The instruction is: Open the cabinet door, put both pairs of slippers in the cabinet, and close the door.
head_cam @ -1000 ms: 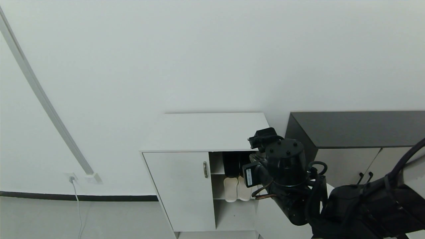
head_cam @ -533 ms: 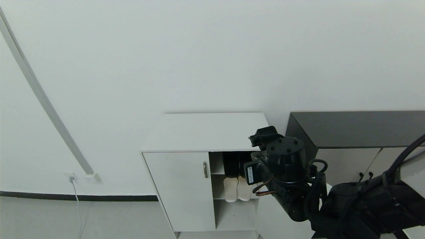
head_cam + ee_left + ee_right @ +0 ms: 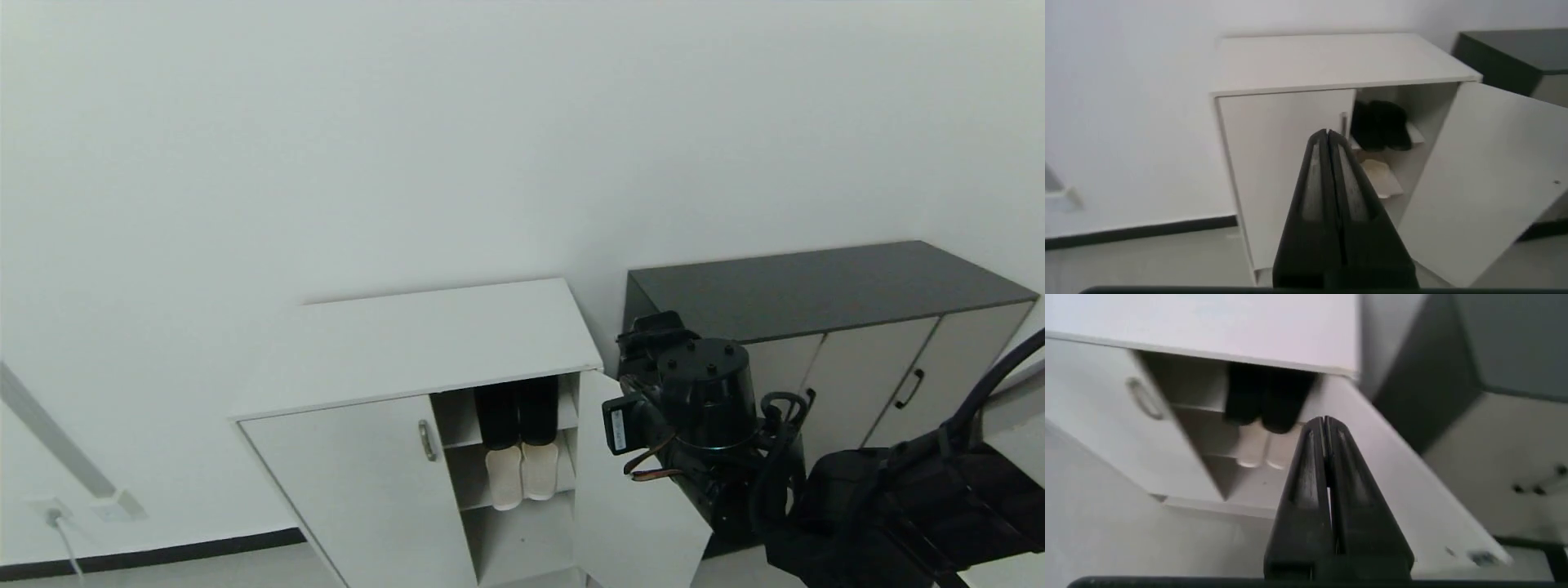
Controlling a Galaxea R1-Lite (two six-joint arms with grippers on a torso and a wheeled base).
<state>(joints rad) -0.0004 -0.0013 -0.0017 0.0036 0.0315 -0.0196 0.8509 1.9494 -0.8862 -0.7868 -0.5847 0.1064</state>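
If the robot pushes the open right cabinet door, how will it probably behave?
The open door looks flat and rigid, so it probably swings without bending. Its smooth face may let the right end effector slide.

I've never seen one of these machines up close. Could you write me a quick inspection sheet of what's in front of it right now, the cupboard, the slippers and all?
surface: white cabinet standing on a pale floor; left door shut, right door swung open.
job's things: black slippers on the top shelf, white slippers on the shelf below; both pairs are inside.
clutter: nothing seen.
grippers: left gripper has its fingers shut, holds nothing and faces the cabinet; right gripper has its fingers shut, holds nothing and is by the open door.
cables: one cable plugged into a wall socket.
surroundings: dark-topped cabinet to the right, doors shut; plain wall behind.
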